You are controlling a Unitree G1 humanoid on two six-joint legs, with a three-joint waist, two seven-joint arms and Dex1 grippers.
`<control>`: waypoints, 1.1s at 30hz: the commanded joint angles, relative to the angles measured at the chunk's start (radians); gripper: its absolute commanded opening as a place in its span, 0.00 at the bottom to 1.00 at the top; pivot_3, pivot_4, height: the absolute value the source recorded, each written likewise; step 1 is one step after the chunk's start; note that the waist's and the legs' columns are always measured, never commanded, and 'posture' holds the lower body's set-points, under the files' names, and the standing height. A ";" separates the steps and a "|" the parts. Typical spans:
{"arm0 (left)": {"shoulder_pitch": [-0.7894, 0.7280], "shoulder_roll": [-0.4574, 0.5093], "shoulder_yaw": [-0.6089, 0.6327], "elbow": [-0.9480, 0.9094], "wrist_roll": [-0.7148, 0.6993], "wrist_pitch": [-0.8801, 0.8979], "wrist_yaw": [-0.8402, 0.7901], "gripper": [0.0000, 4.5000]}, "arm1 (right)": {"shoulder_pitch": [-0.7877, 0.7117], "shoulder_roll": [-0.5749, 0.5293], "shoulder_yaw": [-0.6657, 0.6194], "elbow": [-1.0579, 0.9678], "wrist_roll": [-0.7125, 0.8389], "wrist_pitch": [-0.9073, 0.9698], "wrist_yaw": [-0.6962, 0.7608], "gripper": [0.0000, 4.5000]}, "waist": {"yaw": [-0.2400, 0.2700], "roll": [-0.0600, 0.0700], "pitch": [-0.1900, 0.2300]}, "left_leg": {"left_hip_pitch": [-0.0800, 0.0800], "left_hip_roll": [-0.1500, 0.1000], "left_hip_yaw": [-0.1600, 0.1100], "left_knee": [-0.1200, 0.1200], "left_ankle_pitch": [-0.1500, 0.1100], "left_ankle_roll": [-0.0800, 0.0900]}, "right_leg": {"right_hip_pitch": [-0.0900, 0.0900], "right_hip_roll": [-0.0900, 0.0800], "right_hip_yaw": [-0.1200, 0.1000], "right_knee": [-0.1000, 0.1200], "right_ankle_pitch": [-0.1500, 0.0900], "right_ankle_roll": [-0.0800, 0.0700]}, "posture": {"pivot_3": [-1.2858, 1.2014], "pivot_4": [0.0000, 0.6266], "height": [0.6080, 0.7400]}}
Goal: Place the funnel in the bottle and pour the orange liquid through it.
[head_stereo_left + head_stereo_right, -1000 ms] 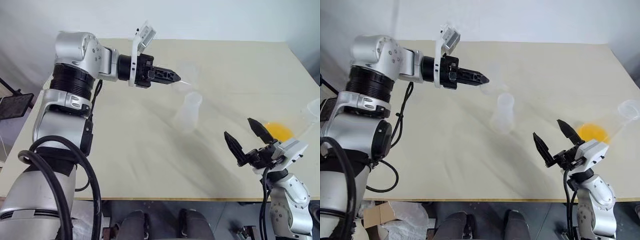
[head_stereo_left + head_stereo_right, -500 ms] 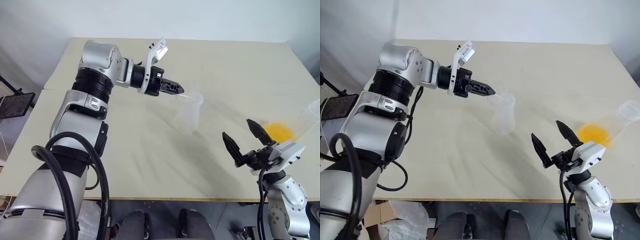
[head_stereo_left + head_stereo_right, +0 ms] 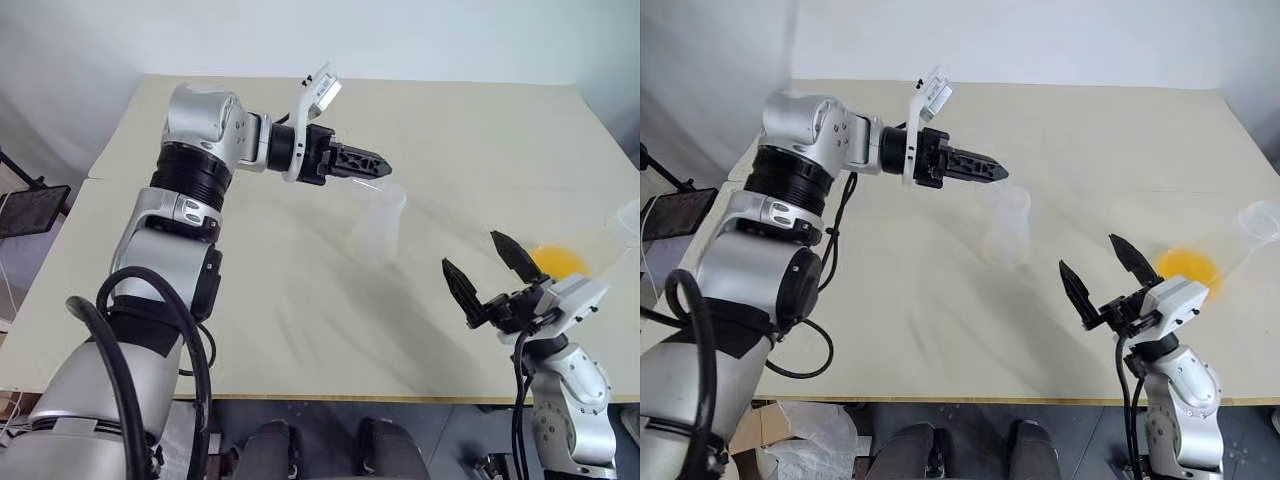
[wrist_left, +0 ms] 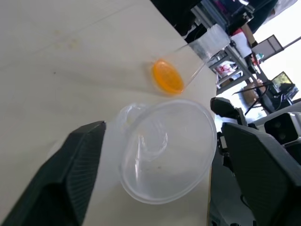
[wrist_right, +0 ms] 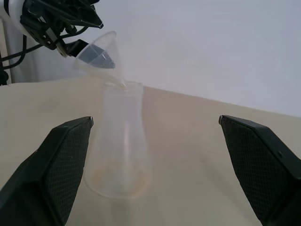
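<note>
Two fingers of the left gripper, clamped on the funnel a moment ago, now stand apart, leaving it tilted in the bottle; pouring remains.

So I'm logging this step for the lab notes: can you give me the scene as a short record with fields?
funnel: tilted, spout in the bottle's mouth
bottle: upright on the table
left gripper: open, a finger on each side of the funnel
right gripper: open, holding nothing
orange liquid: in a clear flask standing upright on the table
pouring: not yet begun
</note>
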 commanded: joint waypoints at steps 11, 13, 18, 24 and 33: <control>0.262 -0.028 0.194 -0.230 -0.044 -0.469 0.063 1.00 | 0.004 0.006 0.000 -0.023 0.001 -0.027 -0.007 1.00 | -0.002 0.000 0.000 | 0.001 0.000 -0.001 0.001 0.000 0.000 | 0.000 0.000 0.000 0.002 0.000 0.000 | 0.52 0.24 1.00; 0.342 -0.011 0.233 -0.278 -0.056 -0.597 0.035 1.00 | 0.010 0.001 -0.007 -0.026 -0.001 -0.031 -0.008 1.00 | -0.003 0.000 0.000 | 0.000 0.000 -0.001 0.001 0.000 0.000 | 0.000 -0.001 0.000 0.002 0.000 0.000 | 0.52 0.24 1.00; 0.619 0.137 0.182 -0.474 -0.004 -0.825 -0.146 1.00 | 0.051 -0.037 -0.085 -0.022 0.004 -0.056 -0.008 1.00 | -0.016 0.001 0.000 | 0.001 0.000 -0.001 0.000 0.000 0.000 | 0.000 -0.001 -0.001 0.003 0.000 0.000 | 0.52 0.24 1.00; 0.898 0.188 0.232 -0.698 -0.056 -0.881 -0.109 1.00 | 0.145 -0.070 -0.240 0.017 0.066 -0.082 0.010 1.00 | 0.000 0.001 0.000 | 0.001 0.001 -0.004 0.003 0.000 0.001 | 0.003 -0.003 -0.002 0.002 0.000 0.000 | 0.52 0.24 1.00; 1.263 0.204 0.249 -1.062 -0.145 -0.762 0.002 1.00 | 0.277 -0.051 -0.423 0.145 0.131 -0.114 0.016 1.00 | 0.002 0.001 -0.001 | 0.002 0.003 -0.003 0.001 0.000 0.002 | 0.003 -0.004 0.000 0.002 0.000 0.000 | 0.52 0.24 1.00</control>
